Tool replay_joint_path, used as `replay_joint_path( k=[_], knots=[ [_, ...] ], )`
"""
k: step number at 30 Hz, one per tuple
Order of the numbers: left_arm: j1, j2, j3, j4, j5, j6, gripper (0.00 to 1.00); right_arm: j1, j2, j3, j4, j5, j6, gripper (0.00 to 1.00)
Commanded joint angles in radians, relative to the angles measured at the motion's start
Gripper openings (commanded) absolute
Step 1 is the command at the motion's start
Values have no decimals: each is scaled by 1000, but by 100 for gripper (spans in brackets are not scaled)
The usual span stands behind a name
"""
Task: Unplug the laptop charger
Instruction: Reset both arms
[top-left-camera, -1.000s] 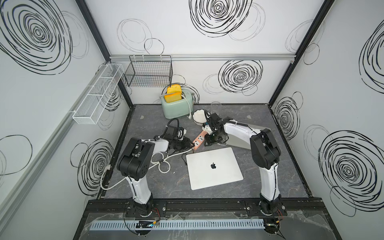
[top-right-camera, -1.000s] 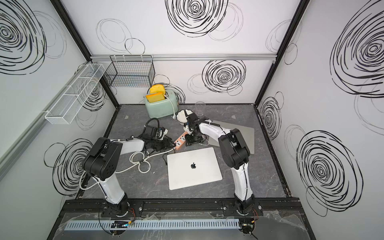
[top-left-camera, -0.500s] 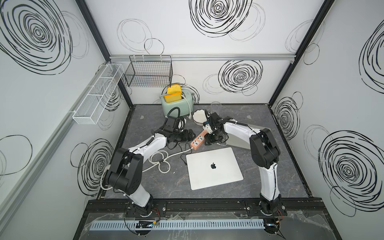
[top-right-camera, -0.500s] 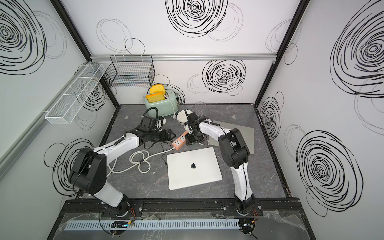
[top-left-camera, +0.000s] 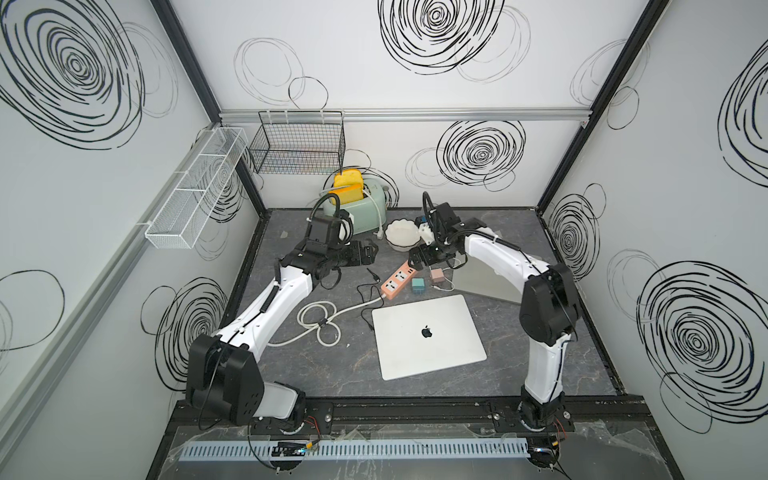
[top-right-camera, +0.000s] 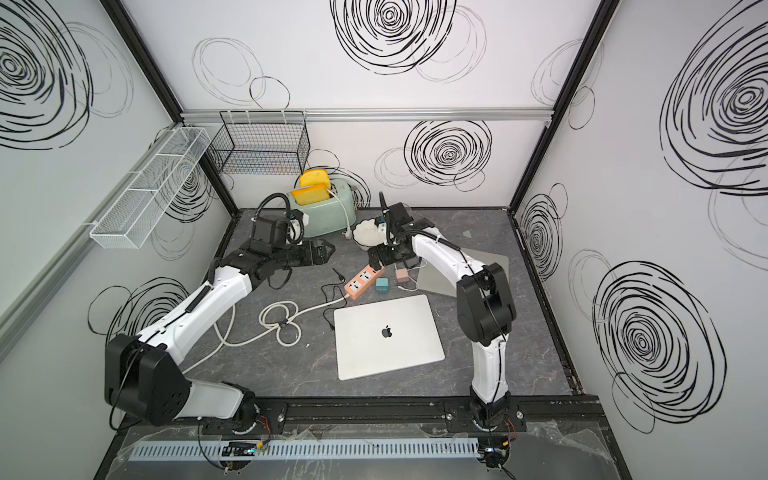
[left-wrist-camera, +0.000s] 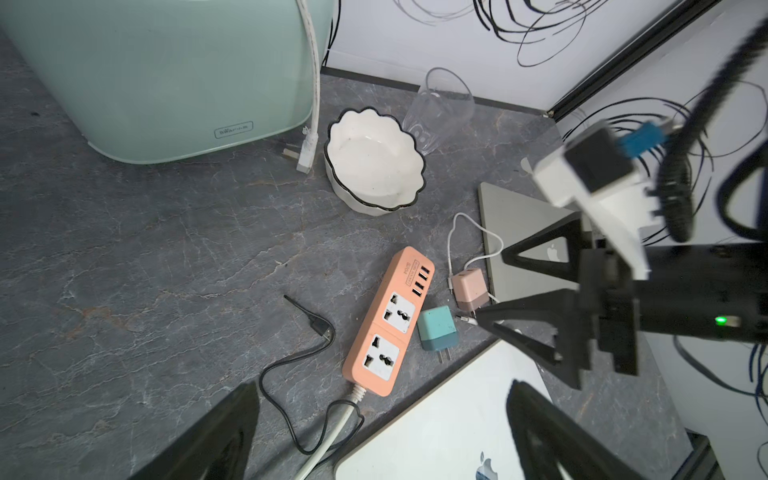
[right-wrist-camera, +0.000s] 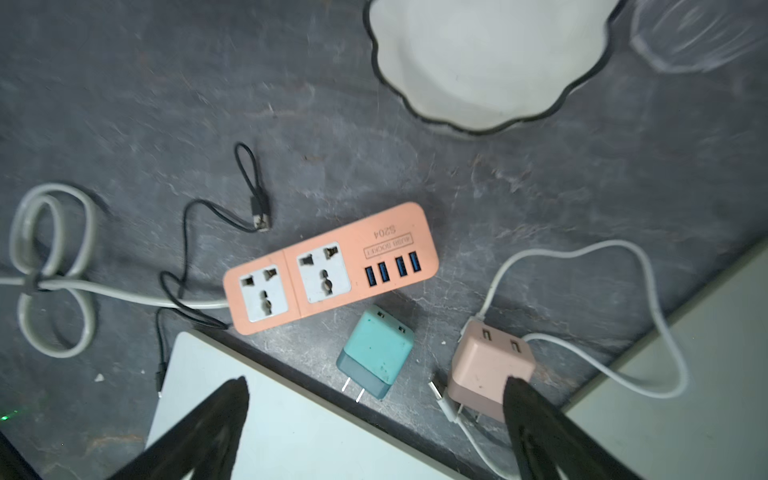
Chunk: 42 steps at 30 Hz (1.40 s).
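The orange power strip (top-left-camera: 397, 280) (right-wrist-camera: 332, 268) lies flat with both sockets empty. Beside it lie a teal charger (right-wrist-camera: 376, 349) (left-wrist-camera: 436, 328), prongs bare, and a pink charger (right-wrist-camera: 486, 365) (left-wrist-camera: 469, 286) with a white cable. I cannot tell which is the laptop charger. A thin black cable (left-wrist-camera: 291, 361) runs to the closed white laptop (top-left-camera: 428, 336). My right gripper (top-left-camera: 415, 262) (right-wrist-camera: 374, 382) hovers open above the two chargers and holds nothing. My left gripper (top-left-camera: 368, 253) (left-wrist-camera: 382, 440) is open and empty, raised left of the strip.
A white scalloped bowl (top-left-camera: 402, 235), a clear glass (left-wrist-camera: 440, 104) and a mint toaster (top-left-camera: 357, 203) stand at the back. A grey laptop (top-left-camera: 486, 282) lies under the right arm. The strip's thick white cord (top-left-camera: 318, 322) coils at the front left.
Both grippers opened wide. The left arm stretched out, carrying its gripper away from the strip towards the toaster. The right gripper stayed over the strip's far end.
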Motion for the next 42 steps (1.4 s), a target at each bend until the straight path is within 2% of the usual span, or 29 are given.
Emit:
replay_joint_path(
  k=[1,3,6,8,9,11,15,16,18,20,23,29,33,35,38,40,42],
  knots=[
    [41,-34,23,-58,-26,47,98,-65,-172,-70,112,-16,23,99],
    [44,-108,-7,-39,-153,75,97,-127,-276,-170,208,-34,54,99],
    [62,-228,-93,48,-253,94,97,-227,-410,-292,326,-38,116,99],
    [64,-293,-199,147,-359,51,98,-290,-491,-351,376,-43,143,99],
    [61,-327,-274,222,-418,38,97,-309,-538,-385,407,14,158,99],
    [50,-375,-385,332,-405,104,97,-308,-644,-496,487,199,159,99],
    [53,-417,-538,473,-443,104,98,-318,-883,-909,878,395,172,99],
    [55,-415,-560,495,-446,117,98,-328,-921,-998,985,372,142,99],
    [60,-397,-598,531,-456,149,97,-349,-971,-1168,1171,218,19,99],
    [61,-390,-633,571,-467,174,97,-359,-977,-1257,1238,128,-62,99],
    [61,-397,-710,659,-514,207,97,-392,-950,-1342,1265,86,-84,99],
    [81,-387,-852,827,-613,257,98,-411,-866,-1483,1482,82,-152,99],
    [130,-354,-954,1076,-634,218,97,-518,-787,-1540,1653,48,-137,99],
    [146,-321,-994,1210,-644,196,97,-557,-733,-1543,1720,10,-139,99],
    [158,-260,-1004,1314,-630,193,98,-566,-650,-1528,1818,-4,-147,99],
    [168,-216,-1022,1446,-604,216,98,-565,-588,-1471,1796,-12,-120,99],
    [183,-155,-975,1440,-555,266,97,-563,-510,-1467,1876,-64,-127,99]
  ],
)
